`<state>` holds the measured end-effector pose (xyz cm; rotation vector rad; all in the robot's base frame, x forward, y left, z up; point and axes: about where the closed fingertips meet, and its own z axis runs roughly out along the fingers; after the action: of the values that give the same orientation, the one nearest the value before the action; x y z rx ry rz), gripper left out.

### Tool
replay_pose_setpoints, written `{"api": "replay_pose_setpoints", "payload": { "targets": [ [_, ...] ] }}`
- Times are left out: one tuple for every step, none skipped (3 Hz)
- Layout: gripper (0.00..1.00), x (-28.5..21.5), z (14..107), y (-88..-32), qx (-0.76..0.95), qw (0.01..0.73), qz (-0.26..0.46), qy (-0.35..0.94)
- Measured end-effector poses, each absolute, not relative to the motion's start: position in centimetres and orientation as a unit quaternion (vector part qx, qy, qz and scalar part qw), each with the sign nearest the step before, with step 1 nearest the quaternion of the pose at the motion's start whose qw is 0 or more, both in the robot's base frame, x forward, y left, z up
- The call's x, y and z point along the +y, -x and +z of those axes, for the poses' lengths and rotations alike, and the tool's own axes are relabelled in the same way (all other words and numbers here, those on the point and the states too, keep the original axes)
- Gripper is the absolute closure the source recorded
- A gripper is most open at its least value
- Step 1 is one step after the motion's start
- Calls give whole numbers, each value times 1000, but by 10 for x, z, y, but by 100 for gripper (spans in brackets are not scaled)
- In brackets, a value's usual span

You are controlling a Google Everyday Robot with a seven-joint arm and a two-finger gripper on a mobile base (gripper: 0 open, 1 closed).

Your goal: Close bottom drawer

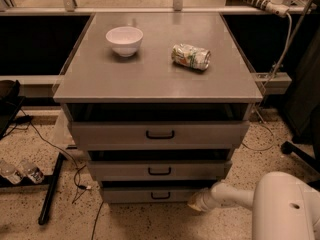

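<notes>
**What I cannot make out from here**

My gripper (196, 203) sits at 5 o'clock by the right end of the bottom drawer (150, 195), and I cannot tell whether they touch. The arm (280, 209) behind it is cut off by the lower edge. Shadow hides every drawer's inside. The can (190, 56) at 1 o'clock on the tabletop (150, 79) has an unreadable label. The bottles (20, 171) at 8 o'clock are too small to identify.

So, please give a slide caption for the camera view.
Pincer beside the right end of the bottom drawer front; bowl and can on the cabinet top.
</notes>
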<state>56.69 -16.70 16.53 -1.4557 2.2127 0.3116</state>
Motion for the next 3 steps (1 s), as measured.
{"api": "replay_pose_setpoints", "payload": {
  "targets": [
    [100, -170, 163, -491, 813, 203, 140, 527],
    [81, -156, 156, -454, 809, 182, 163, 535],
    [57, -156, 156, -454, 809, 182, 163, 535]
  ]
}}
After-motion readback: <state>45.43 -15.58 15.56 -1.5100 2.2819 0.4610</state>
